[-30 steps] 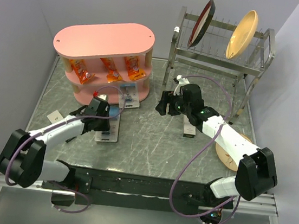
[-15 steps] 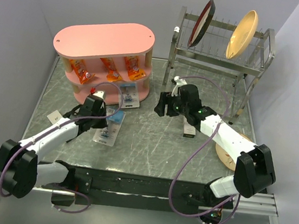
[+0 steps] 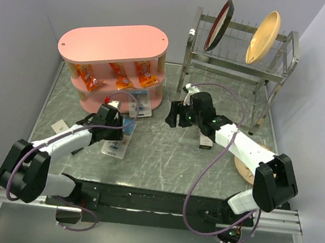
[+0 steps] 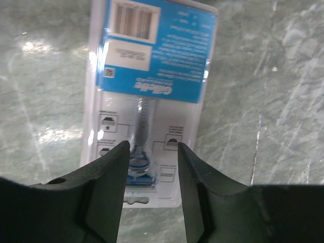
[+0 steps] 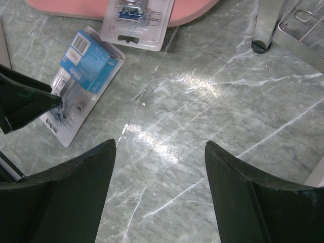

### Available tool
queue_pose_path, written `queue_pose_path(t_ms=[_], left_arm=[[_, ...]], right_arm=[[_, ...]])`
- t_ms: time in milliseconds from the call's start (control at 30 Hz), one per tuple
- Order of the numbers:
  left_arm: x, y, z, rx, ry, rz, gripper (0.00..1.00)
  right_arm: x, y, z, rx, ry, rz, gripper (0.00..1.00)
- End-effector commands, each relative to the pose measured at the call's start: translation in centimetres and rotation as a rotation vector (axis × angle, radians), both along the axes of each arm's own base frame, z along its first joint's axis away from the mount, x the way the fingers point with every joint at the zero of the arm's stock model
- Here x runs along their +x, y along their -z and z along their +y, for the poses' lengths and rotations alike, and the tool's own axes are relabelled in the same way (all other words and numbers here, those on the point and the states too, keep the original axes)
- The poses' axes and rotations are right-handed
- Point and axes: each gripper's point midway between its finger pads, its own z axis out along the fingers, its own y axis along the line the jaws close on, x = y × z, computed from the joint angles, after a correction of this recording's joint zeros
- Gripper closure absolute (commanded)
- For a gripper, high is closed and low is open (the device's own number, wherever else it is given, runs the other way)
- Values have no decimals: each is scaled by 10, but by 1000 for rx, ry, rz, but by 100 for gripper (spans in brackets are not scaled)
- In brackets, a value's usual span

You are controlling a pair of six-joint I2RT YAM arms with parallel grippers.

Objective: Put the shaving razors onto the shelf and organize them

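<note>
One of the shaving razors [image 3: 118,141] lies flat on the marble table in front of the pink shelf [image 3: 113,43], its blue card end towards the shelf. My left gripper [image 3: 113,122] hangs over its razor-head end. In the left wrist view this pack [image 4: 152,76] lies under the left gripper [image 4: 152,152], whose fingers [image 4: 109,177] stand apart and hold nothing. The other razor pack [image 3: 141,103] rests on the bottom board of the shelf [image 5: 76,7]. The right gripper [image 5: 159,147] is open above bare table; both packs [image 5: 83,76] [image 5: 136,20] show in its view.
Orange snack packets [image 3: 118,74] fill the shelf's middle tier. A metal dish rack [image 3: 235,62] with two plates stands at the back right, its leg [image 5: 266,25] close to the right gripper. A white-and-black box [image 3: 206,140] and a wooden plate [image 3: 246,164] lie under the right arm.
The left gripper shut over the pack on the table, then opened again; the pack shifted a little. The right gripper barely moved, still open.
</note>
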Motion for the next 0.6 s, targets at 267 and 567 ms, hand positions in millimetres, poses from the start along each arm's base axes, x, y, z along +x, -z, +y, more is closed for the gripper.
queue_pose_path(t_ms=[267,567], left_arm=[[16,11,-2,64,-36,7,49],[16,23,-9,66,0,55,75]], right_arm=[[7,-28,-2,21,12,-110,21],[5,-23,-9,27,39,-94,21]])
